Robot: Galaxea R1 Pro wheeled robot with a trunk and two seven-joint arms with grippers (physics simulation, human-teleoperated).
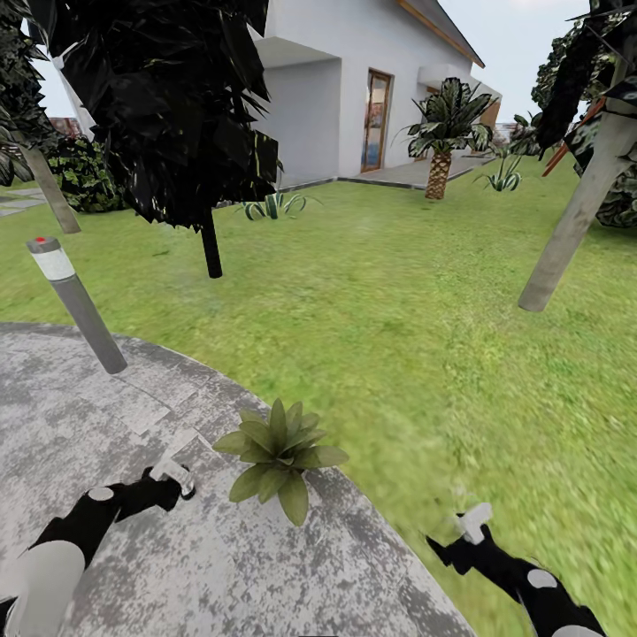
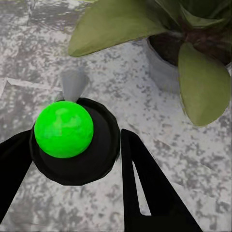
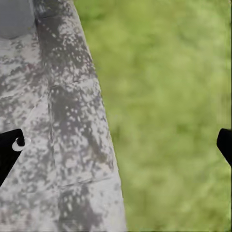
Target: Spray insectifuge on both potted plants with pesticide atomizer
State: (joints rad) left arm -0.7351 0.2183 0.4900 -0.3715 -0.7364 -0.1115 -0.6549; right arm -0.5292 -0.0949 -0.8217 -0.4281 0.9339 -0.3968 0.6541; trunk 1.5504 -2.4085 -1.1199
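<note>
Left claw [image 2: 77, 136] grips the dark, round-bodied pesticide atomizer [image 2: 99, 157] just beside one broad-leafed, grey-potted plant [image 2: 166, 70] on the grey stone patio [image 1: 80, 425]. Right claw [image 3: 116, 150] gapes empty. I judge pickup done, spraying outstanding.

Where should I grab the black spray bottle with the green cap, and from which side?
Grip the spray bottle by its round dark body below the green cap, fingers on opposite sides, coming from behind so the grey nozzle faces away toward the potted plant. The left end effector flanks it just so.
</note>
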